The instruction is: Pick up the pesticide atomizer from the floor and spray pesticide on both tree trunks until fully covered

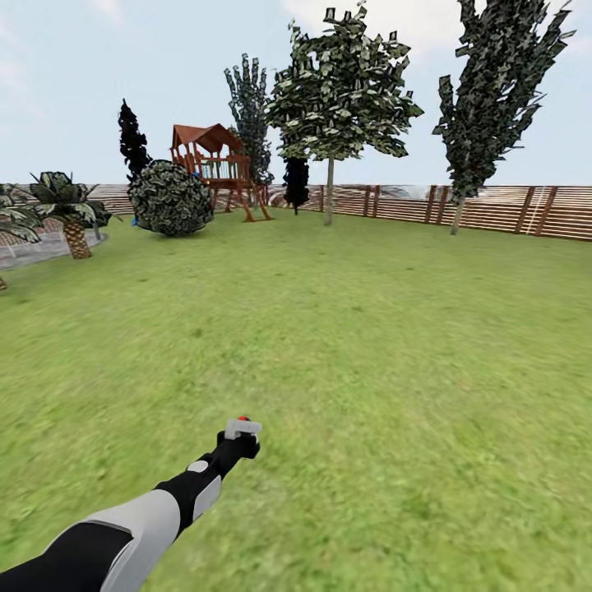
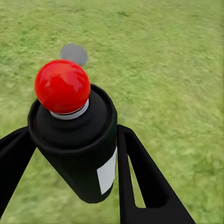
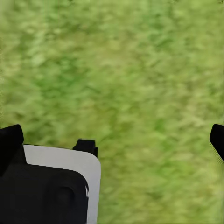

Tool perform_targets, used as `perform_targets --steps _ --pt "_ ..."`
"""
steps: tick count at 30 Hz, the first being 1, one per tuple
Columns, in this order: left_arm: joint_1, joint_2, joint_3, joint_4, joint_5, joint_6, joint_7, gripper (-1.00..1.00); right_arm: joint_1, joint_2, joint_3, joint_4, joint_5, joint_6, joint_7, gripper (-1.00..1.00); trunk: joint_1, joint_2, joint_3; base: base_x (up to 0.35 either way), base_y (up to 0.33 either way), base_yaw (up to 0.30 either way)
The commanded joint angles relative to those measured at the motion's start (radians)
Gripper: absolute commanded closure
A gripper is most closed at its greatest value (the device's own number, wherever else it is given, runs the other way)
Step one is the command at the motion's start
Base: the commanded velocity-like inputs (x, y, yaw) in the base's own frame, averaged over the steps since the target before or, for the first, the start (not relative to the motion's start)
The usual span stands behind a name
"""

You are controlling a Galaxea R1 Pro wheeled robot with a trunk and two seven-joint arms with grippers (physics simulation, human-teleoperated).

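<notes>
My left arm extends forward over the grass (image 1: 345, 345); its claw (image 2: 70, 154) clamps the pesticide atomizer (image 2: 74, 140).

My right claw (image 3: 112, 135) is spread.

left arm (image 1: 140, 526) — glossy black with grey-white shell panels — ending in a black pincer (image 1: 240, 436)

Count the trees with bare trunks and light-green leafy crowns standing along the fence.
2. One tree stands before the fence right of the playset; the other tree leans further right. More may lie outside the view.
</notes>
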State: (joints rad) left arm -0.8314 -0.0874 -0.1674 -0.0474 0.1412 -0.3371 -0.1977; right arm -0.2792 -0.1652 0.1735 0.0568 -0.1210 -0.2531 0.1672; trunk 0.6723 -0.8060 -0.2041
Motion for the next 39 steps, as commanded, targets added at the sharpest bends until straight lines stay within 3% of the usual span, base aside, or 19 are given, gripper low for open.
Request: perform_targets --steps 1,39 --pt "0.0 0.0 0.0 0.0 -0.002 0.0 0.004 1.0 0.0 0.002 0.0 0.0 0.0 0.0 0.0 -1.0 0.0 0.0 0.0 0.335 -0.077 0.0" --pt "0.0 -0.001 0.0 0.001 -0.002 0.001 0.004 1.0 0.0 0.006 0.0 0.0 -0.003 -0.003 0.0 -1.0 0.0 0.0 0.0 0.342 -0.049 0.0"
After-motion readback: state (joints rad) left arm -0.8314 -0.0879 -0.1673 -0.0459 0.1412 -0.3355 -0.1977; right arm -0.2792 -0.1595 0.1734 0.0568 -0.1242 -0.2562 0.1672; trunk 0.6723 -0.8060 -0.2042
